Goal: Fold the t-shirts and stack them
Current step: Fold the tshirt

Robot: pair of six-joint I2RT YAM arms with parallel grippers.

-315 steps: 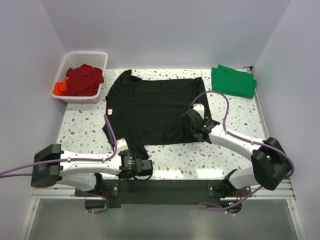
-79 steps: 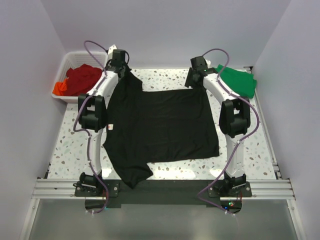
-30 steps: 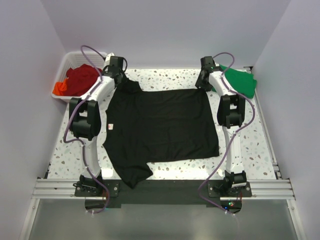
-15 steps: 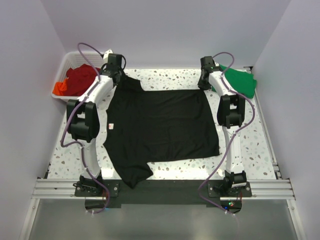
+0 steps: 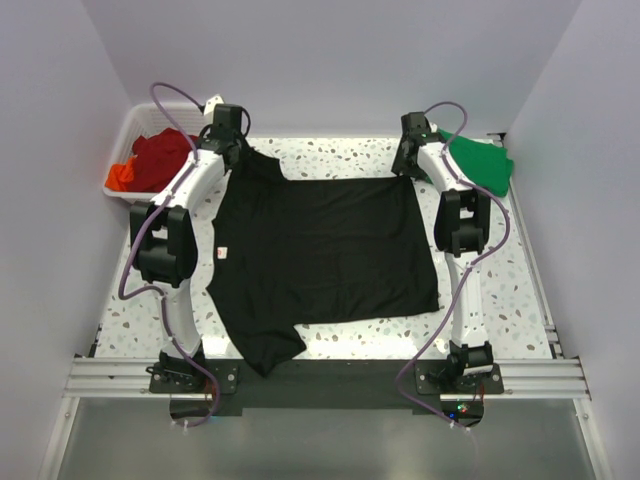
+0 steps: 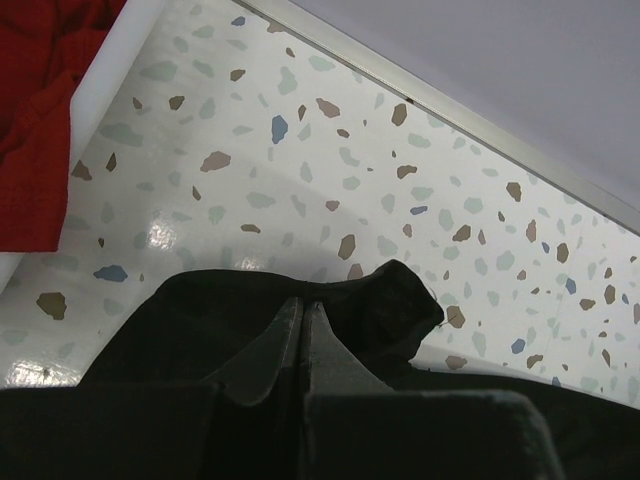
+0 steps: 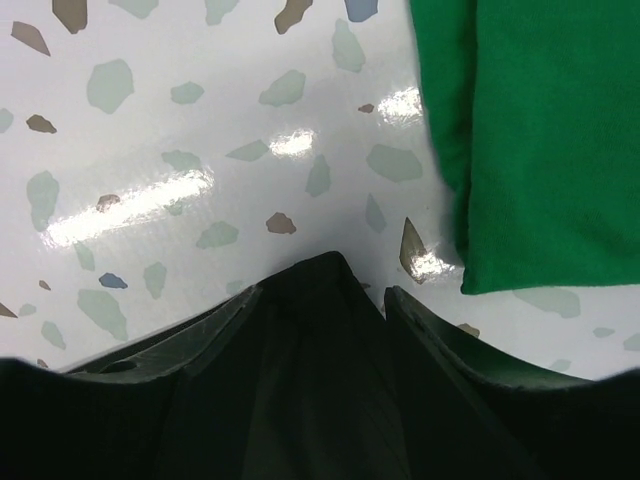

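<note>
Left gripper (image 6: 302,330) pinched shut on black t-shirt (image 5: 320,250) upper left corner, right gripper (image 7: 318,300) open around upper right corner, shirt spread flat, long axis left-right across frame.

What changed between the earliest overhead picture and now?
Both arms reached from the near side to the black shirt's far corners; left pincer shut on one corner, right pincer around the other. Green shirt and basket unchanged.
</note>
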